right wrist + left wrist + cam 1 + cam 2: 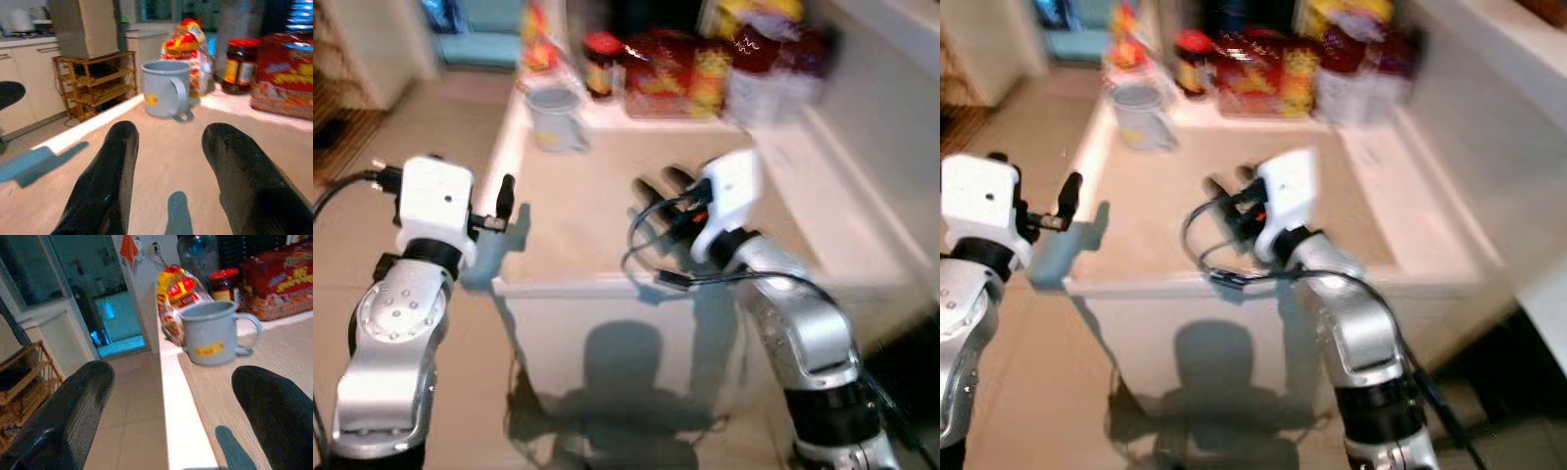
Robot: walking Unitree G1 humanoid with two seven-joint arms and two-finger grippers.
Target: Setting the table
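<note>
Right gripper [168, 181] fingers spread, empty, hovering low over wooden table top [597, 211], aimed toward far end. Left gripper [171, 416] fingers spread wide, empty, straddling table's left white edge [178, 406]. Grey mug [554, 117] upright at far left corner (long axis vertical), mouth up, handle [247, 335] pointing toward table's right side, yellow label [208, 350] on its near wall. Behind mug: yellow-red snack bag [178, 293], dark jar with red lid [238, 66], red packet [283, 76]

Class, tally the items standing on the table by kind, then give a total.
Mugs: 1, the grey mug
Jars: 2, the red-lidded jar and the large clear glass jar
Red boxes: 1
Yellow-red snack bags: 1
Total: 5; blurred items further right left uncounted.
</note>
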